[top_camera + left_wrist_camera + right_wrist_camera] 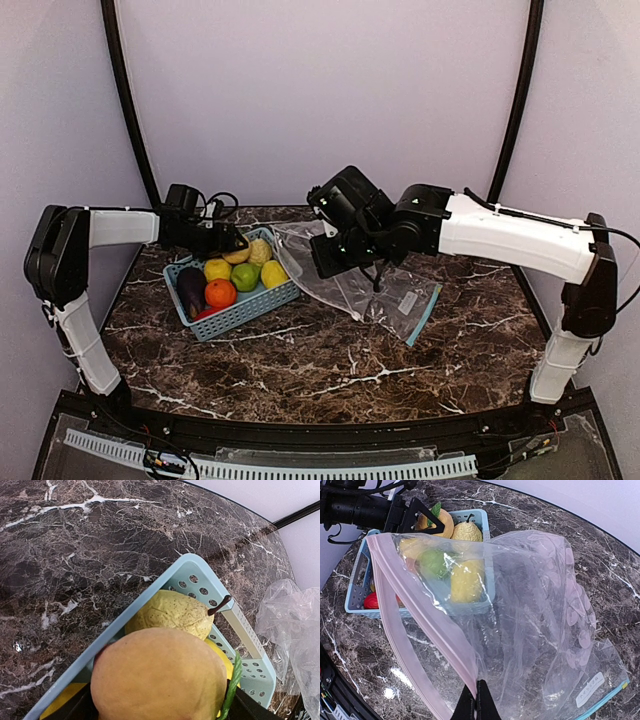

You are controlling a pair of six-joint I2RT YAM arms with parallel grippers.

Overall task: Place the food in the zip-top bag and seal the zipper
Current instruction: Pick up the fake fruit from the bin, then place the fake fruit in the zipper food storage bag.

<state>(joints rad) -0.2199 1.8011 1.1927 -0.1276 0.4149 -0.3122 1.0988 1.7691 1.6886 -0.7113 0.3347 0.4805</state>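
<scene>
Holding peach tight, left claw hangs over far edge of blue basket. Peach looks light, hard and shiny, so maybe slippery. Best squeezed round fat middle.

Other food sits in basket: lemons, orange, green apple, eggplant.

Right claw is pinched shut on pink zipper edge of bag, holding mouth up. Bag looks thin, soft and floppy; grab by edge only. Bag lies just right of basket. Peach is left of bag mouth, not in yet.
</scene>
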